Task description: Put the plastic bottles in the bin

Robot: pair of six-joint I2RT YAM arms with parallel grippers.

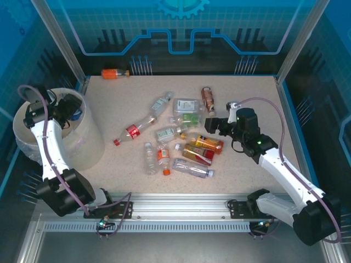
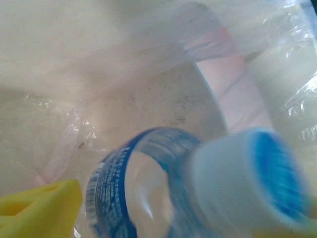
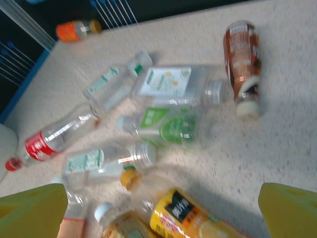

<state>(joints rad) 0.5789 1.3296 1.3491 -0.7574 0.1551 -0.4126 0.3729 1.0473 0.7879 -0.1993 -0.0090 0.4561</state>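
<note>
Blue-labelled bottle [image 2: 148,193]: seen inside bin [image 1: 90,139], between left gripper [image 1: 68,112] fingers [image 2: 39,210]; whether it is gripped cannot be told. Twelve bottles [image 1: 181,137] are counted on table [image 1: 247,93]; one bin. Right gripper [image 3: 162,198]: spread wide, empty. Risk: liner [image 2: 277,29] could be snagged by the fingers.

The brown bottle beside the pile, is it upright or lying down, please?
Lying down: the brown bottle rests on its side on the table.
</note>
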